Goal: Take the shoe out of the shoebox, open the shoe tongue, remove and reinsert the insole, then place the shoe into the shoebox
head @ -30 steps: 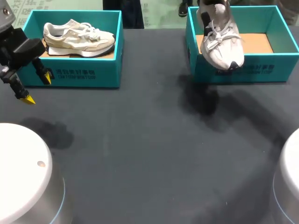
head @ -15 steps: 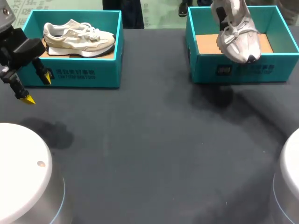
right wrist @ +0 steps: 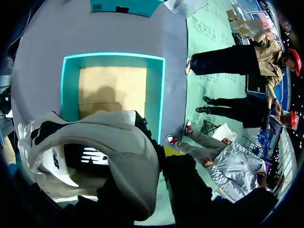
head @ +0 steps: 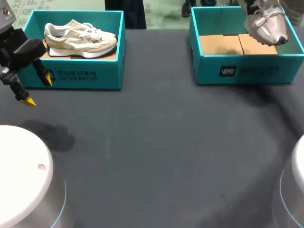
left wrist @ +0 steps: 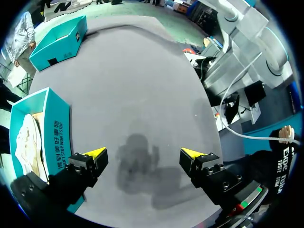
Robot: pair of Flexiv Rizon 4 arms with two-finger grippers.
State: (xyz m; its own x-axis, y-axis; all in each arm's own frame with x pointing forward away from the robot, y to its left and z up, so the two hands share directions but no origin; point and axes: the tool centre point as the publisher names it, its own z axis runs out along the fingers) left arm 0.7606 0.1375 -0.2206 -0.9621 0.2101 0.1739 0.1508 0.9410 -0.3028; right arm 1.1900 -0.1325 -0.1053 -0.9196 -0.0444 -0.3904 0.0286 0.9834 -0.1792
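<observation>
A white shoe [head: 266,23] hangs toe-down over the back right corner of the right teal shoebox [head: 237,71]. The box holds nothing but its cardboard floor. In the right wrist view my right gripper [right wrist: 159,156] is shut on the shoe's heel collar [right wrist: 114,152]. The heel fills the foreground and the open box [right wrist: 64,85] lies below it. My left gripper [head: 39,90] stands open in front of the left shoebox [head: 76,76], with nothing between its fingers [left wrist: 143,154].
A beige shoe [head: 78,39] sits on its sole in the left shoebox, whose wall [left wrist: 53,133] runs beside my left gripper's finger. The dark table [head: 156,152] stretches between the two boxes and towards the front.
My right arm has carried the white shoe rightwards and back, from over the right box's front left wall to its back right corner. The left arm has kept still.
</observation>
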